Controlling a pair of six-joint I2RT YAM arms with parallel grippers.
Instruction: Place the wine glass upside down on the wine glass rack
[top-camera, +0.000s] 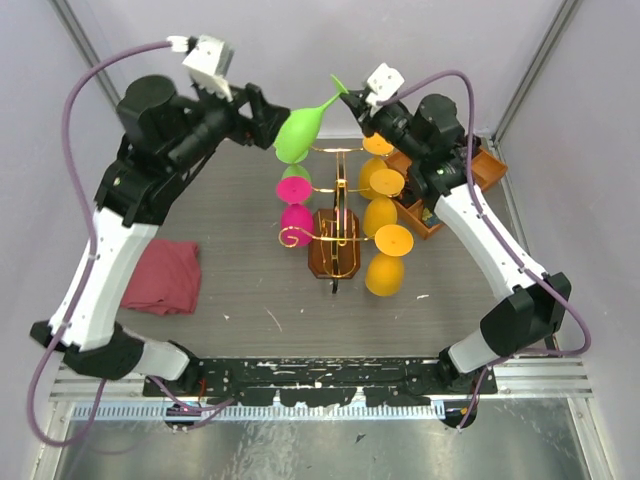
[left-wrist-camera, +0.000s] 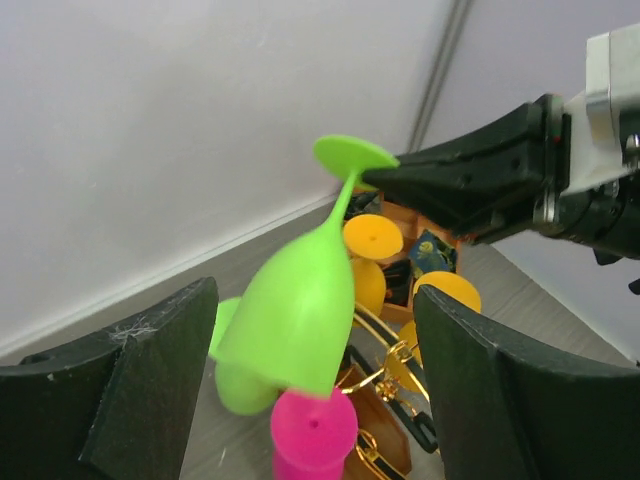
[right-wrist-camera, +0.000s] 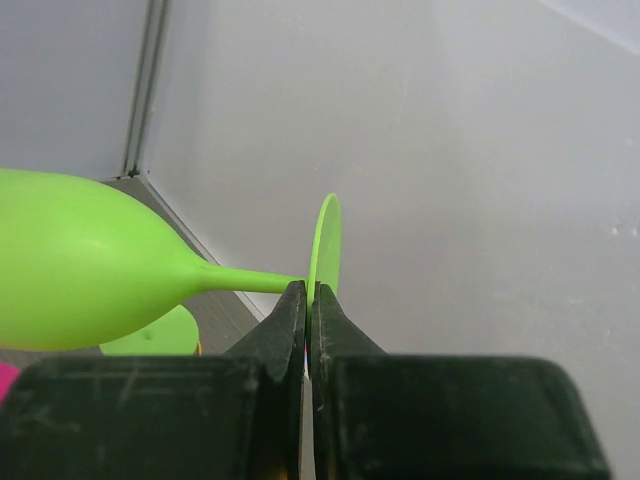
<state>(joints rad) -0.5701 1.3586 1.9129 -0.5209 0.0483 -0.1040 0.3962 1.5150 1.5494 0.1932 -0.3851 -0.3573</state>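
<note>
Now the green wine glass (top-camera: 298, 135) is in the air above the far end of the wine glass rack (top-camera: 337, 258), not yet hung on it. It is tilted, with the bowl lower and toward the left, and the foot higher and toward the right. The right gripper (right-wrist-camera: 308, 300) is pressed together on the thin edge of the round foot and carries the glass alone. The left gripper (top-camera: 266, 120) has its fingers wide apart, one at each side of the bowl. Its wrist view shows a gap on both sides, so it seems not to touch, though I cannot be fully sure.

On the rack, orange glasses (top-camera: 385, 262) hang upside down at the right side and a pink and a green glass at the left. A red cloth (top-camera: 165, 275) lies on the table (top-camera: 240, 290) beside the left arm.
</note>
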